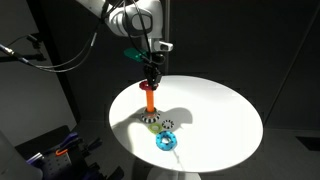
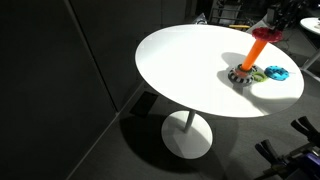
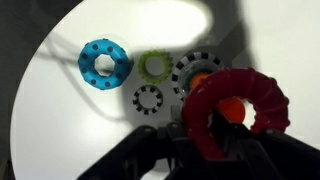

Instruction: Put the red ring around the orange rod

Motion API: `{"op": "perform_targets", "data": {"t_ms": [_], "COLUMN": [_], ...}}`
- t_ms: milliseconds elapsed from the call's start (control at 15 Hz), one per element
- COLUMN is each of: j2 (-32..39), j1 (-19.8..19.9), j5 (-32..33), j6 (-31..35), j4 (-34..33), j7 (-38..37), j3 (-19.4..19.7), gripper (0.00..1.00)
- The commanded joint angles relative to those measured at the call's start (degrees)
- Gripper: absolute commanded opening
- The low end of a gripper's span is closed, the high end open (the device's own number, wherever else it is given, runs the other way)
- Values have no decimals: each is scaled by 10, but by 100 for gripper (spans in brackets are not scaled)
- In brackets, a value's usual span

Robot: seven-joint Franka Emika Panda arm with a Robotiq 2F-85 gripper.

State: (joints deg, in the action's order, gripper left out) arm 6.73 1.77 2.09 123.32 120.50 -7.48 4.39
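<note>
Fingers (image 1: 150,71) are clamping the red ring (image 3: 236,108) by its rim, at about 7 o'clock on the ring in the wrist view, and are holding it level. The ring is hanging in the air right over the orange rod (image 1: 148,98); in the wrist view the rod's orange top is showing through the ring's hole, sitting a touch toward 6 o'clock of centre. In an exterior view the ring is riding at the rod's tip (image 2: 265,35), whether touching or just above is unclear. The speckled base (image 3: 197,72) is standing on the white bench (image 1: 220,110). A green ring (image 3: 154,66) is lying just beside the base at 9 o'clock, a blue ring (image 3: 104,62) farther out the same way, and a dotted ring (image 3: 148,99) at 7 o'clock. Judging handling: the ring is looking light, stiff and bumpy-surfaced, so a rim pinch is likely gripping well, leaving the hole clear for threading.
</note>
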Motion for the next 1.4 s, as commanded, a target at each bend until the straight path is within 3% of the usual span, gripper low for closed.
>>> {"op": "perform_targets", "data": {"t_ms": [0,1133,1200,1333], "j2": [6,14,15,15], "j1": [7,7,7,7], "j5": [9,5,5,4], "j6": [-21,-19,-19,-20], "j4": [-17,-14,-14,-15], "j7": [11,13,13,14], "j3": [0,1,1,1], "gripper": [10,11,16,37]}}
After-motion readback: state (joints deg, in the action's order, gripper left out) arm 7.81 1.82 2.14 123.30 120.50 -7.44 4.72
